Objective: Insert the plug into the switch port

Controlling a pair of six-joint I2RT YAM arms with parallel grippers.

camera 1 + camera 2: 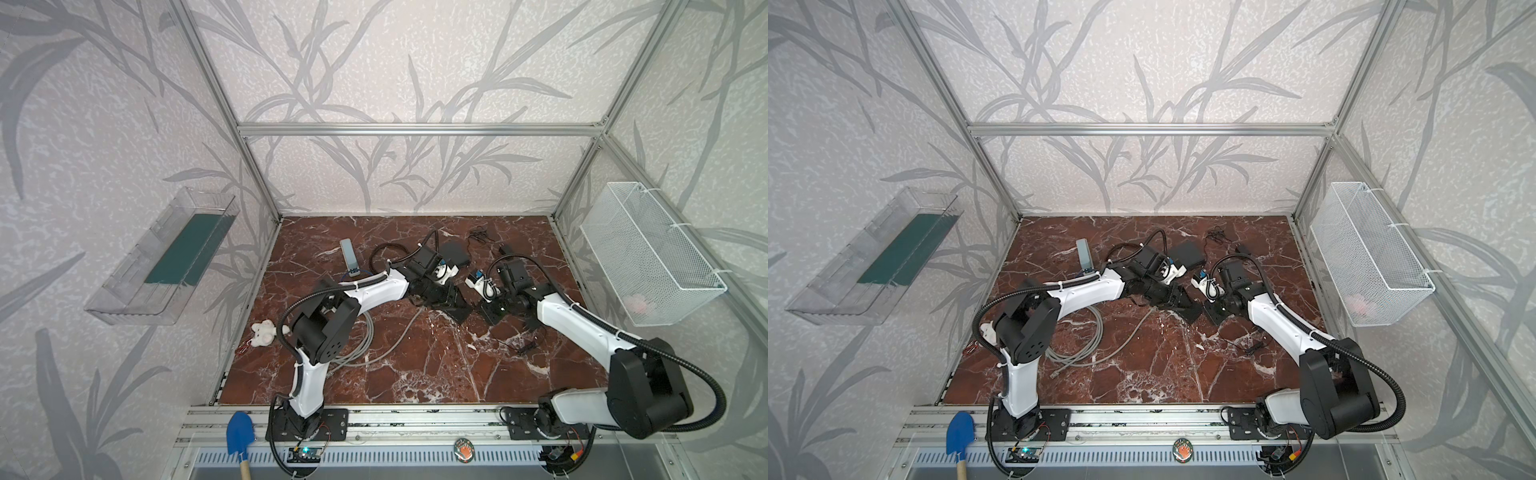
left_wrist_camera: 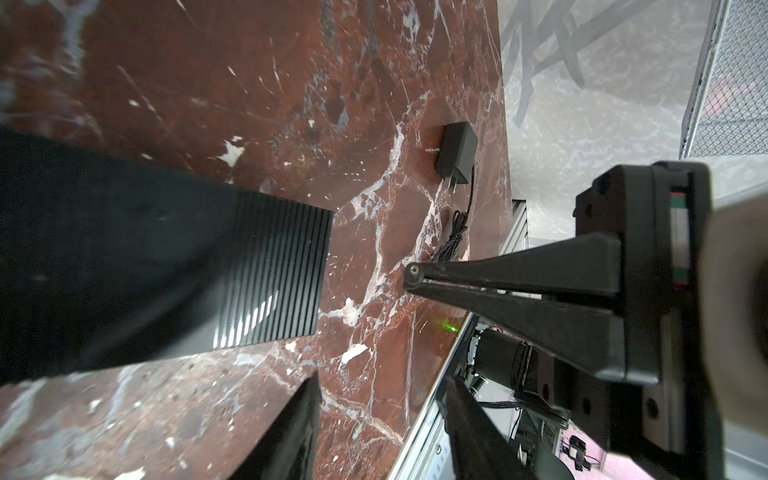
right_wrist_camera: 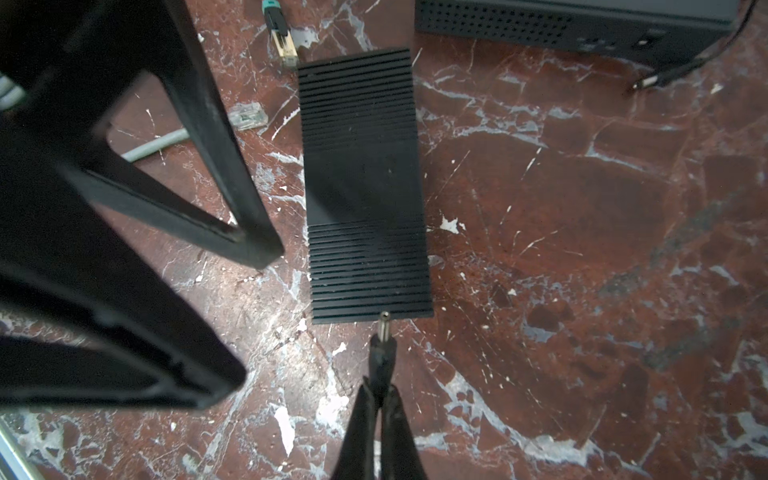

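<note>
The right gripper (image 3: 380, 392) pinches the barrel plug (image 3: 383, 343) between shut fingertips over the red marble table (image 3: 582, 249), well apart from the black switch (image 3: 582, 18) toward the back wall, while the left gripper (image 2: 382, 378) beside it has its fingers spread, holding nothing.

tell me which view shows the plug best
The right wrist view: the plug is sharp and close, pinched in the right hand with its metal tip free. The left wrist view shows at most a small round end at that hand's tip; in both top views it is too small to make out.
</note>
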